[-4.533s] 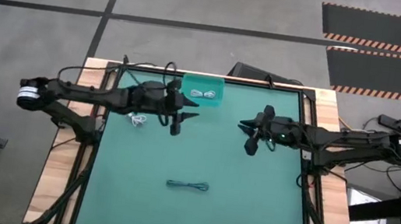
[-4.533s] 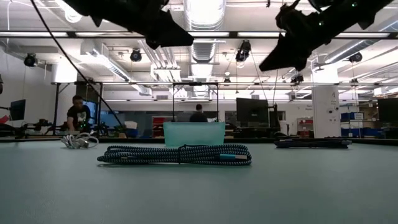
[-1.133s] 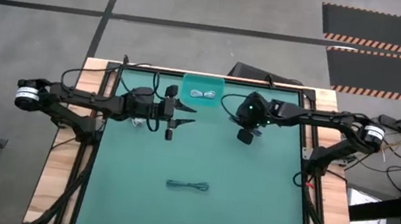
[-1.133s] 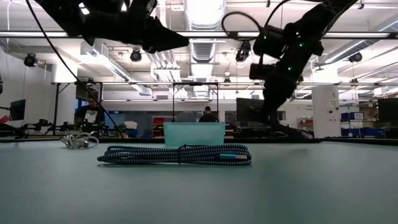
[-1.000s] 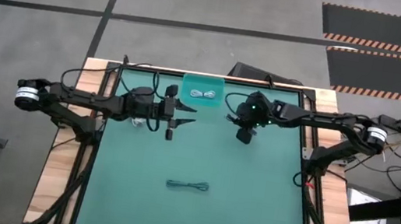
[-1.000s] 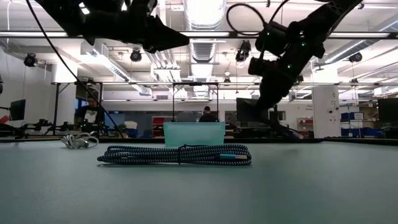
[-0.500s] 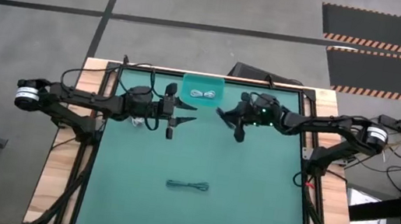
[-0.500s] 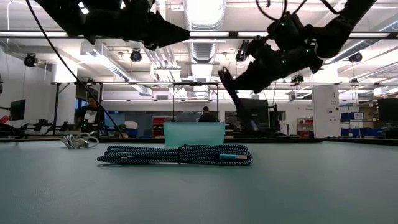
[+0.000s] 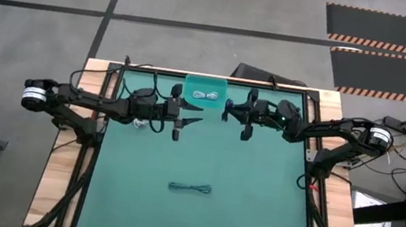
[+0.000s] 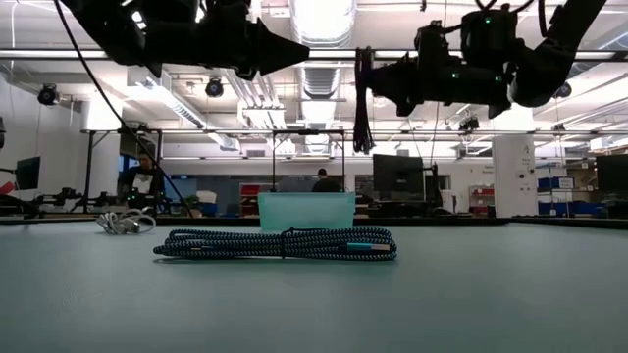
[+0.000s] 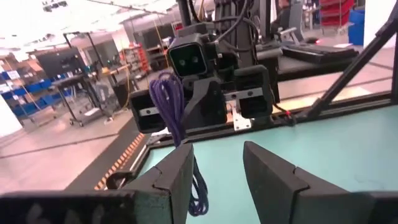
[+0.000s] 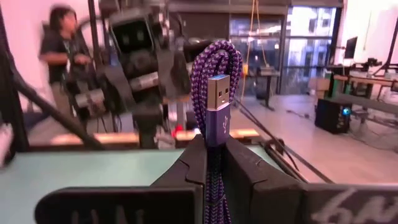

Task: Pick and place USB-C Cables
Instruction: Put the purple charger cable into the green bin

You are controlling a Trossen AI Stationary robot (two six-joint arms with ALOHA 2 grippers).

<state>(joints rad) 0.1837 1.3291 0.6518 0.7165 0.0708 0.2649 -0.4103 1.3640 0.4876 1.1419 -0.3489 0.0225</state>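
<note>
While my right gripper [image 12: 211, 163] hangs in the air over the far part of the green table [image 9: 253, 208], just beside the teal bin [image 9: 206, 92], its jaws are clamped on a purple braided cable [image 12: 216, 99]. From my right wrist, the folded bundle stands up between the two dark fingers [image 12: 245, 171] with its metal plug on top. From table height, that cable [image 10: 361, 103] hangs down as a dark loop from the gripper's tip, well above the surface.

My left gripper [image 9: 189, 114] hovers facing the right one across a small gap, also near the bin. Its jaws stand apart with nothing between them, as the left wrist view shows past my two grey-green fingers [image 11: 267, 171]; there the purple cable [image 11: 174, 118] hangs in front of the other arm's camera.

One white cable [image 9: 206, 96] lies coiled inside the teal bin at the table's far edge. Another white cable [image 9: 139, 122] lies on the table partly under my left arm. A dark braided cable [image 9: 190, 187] with teal ends lies bundled up on the near middle of the table, well apart from both grippers.
</note>
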